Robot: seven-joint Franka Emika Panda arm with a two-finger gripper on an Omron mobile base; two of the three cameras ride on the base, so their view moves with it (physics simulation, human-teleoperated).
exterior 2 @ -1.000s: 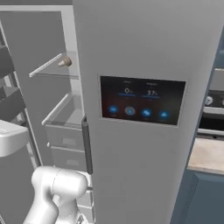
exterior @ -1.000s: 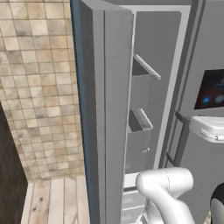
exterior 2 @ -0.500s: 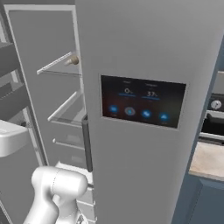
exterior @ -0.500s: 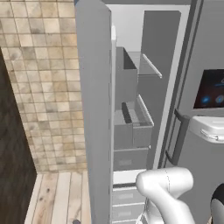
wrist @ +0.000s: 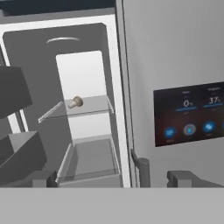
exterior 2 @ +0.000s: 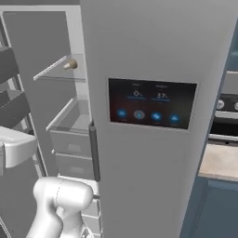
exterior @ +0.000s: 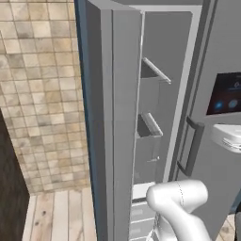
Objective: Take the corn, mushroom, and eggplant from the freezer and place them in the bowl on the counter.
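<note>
The end effector point(wrist: 113, 178) faces the open freezer point(wrist: 87, 109), its two dark fingertips point(wrist: 46, 178) spread wide apart at the bottom, with nothing between them. A small tan mushroom point(wrist: 75, 102) lies on a clear glass shelf point(wrist: 89, 109) inside. Below it sits an empty grey bin point(wrist: 89, 159). To the right, the closed door carries a dark touch panel point(wrist: 190, 114) with blue icons and a dark handle point(wrist: 141, 168).

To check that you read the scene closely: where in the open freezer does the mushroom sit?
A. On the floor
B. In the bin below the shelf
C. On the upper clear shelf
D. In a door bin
C: the mushroom rests on the upper clear shelf, above the bin.
</note>
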